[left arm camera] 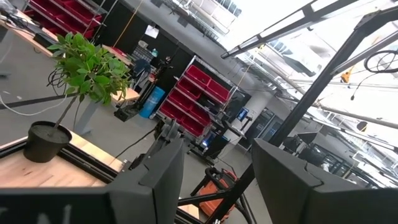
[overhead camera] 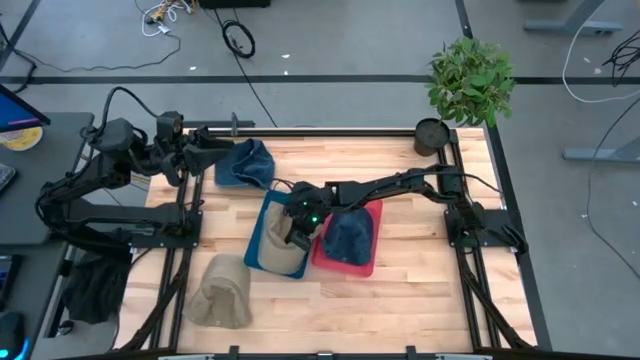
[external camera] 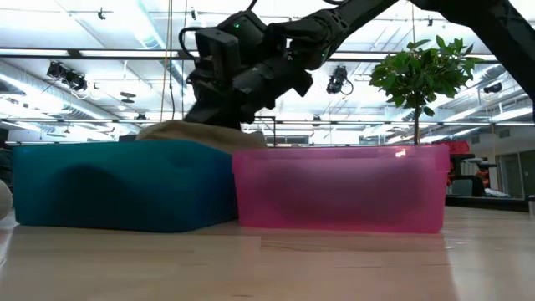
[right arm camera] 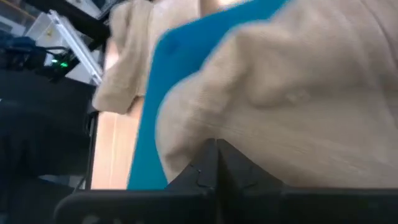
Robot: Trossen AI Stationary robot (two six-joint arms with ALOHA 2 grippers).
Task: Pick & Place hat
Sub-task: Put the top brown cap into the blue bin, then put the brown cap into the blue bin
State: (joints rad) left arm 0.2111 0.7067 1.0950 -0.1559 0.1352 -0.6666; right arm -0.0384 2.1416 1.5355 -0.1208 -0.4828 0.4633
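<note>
At the center of the high view, the right gripper (overhead camera: 297, 228) reaches over the blue bin (overhead camera: 262, 228), its fingers pressed together against the tan hat (overhead camera: 281, 256) lying in that bin; whether any fabric is pinched cannot be told. The red bin (overhead camera: 372, 248) touches the blue bin on its right and holds a dark blue hat (overhead camera: 348, 235). A 2nd tan hat (overhead camera: 222, 290) lies on the table (overhead camera: 420, 280) at lower left, another blue hat (overhead camera: 244, 163) at upper left. The left gripper (overhead camera: 208, 147) hovers beside that hat, fingers apart, holding nothing. A potted plant (overhead camera: 468, 82) stands at the upper right corner.
</note>
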